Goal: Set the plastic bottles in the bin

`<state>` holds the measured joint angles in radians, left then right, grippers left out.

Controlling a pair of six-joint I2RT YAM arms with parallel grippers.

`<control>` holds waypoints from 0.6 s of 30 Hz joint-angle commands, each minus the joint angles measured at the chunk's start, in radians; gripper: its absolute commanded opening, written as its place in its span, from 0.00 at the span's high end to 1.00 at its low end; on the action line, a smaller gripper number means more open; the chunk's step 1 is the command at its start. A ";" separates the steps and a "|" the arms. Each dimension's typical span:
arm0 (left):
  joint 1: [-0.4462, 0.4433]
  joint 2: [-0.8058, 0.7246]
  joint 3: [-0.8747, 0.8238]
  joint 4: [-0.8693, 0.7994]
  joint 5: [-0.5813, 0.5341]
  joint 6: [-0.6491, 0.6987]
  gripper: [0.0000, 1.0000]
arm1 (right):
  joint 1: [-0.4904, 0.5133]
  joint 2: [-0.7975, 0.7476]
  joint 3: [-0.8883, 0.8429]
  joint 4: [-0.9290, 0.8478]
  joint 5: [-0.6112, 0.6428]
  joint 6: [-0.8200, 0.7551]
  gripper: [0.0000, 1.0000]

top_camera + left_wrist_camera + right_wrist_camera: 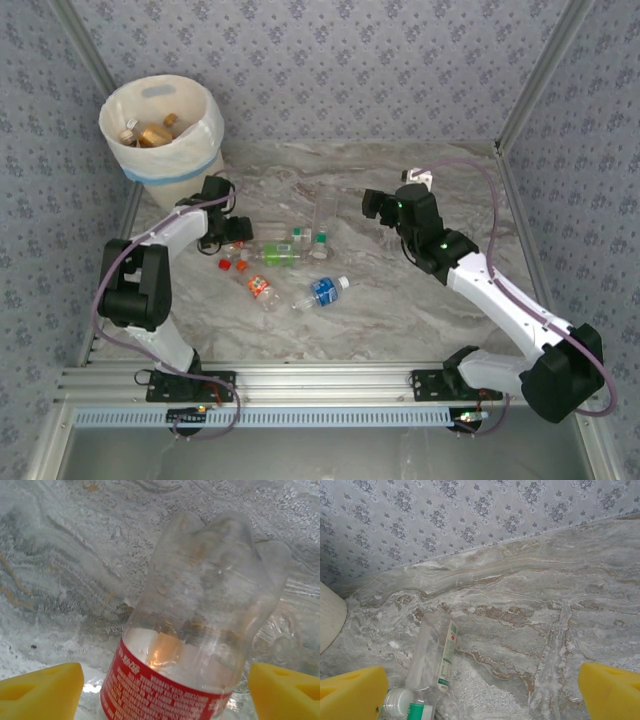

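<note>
Several plastic bottles lie in a cluster mid-table, among them a blue-labelled one [322, 291], an orange-labelled one [261, 289] and a green one [275, 256]. My left gripper [225, 240] is down at the cluster's left end. In the left wrist view its yellow fingers [45, 687] stand either side of a clear red-labelled bottle [200, 620], with small gaps showing, so the gripper [166, 692] is open around it. My right gripper [385, 205] hovers open over bare table, right of a clear green-and-white-labelled bottle [432, 650]. The bin [205, 120] stands at the far left with bottles inside.
Patterned walls close the back and both sides. The bin's cream side [330, 617] shows at the left edge of the right wrist view. A white-capped bottle [397, 702] lies by the right gripper's left finger. Bare marble spreads right of the cluster.
</note>
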<state>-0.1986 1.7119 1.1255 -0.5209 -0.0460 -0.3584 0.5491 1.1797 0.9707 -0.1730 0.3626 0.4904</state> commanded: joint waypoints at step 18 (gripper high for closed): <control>0.001 0.010 0.041 -0.015 -0.087 0.047 0.43 | -0.007 0.077 0.039 0.039 -0.005 -0.012 0.00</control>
<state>-0.1986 1.7889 1.1530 -0.5213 -0.0975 -0.3294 0.5472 1.2533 0.9733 -0.1631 0.3592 0.4858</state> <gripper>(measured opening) 0.617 0.999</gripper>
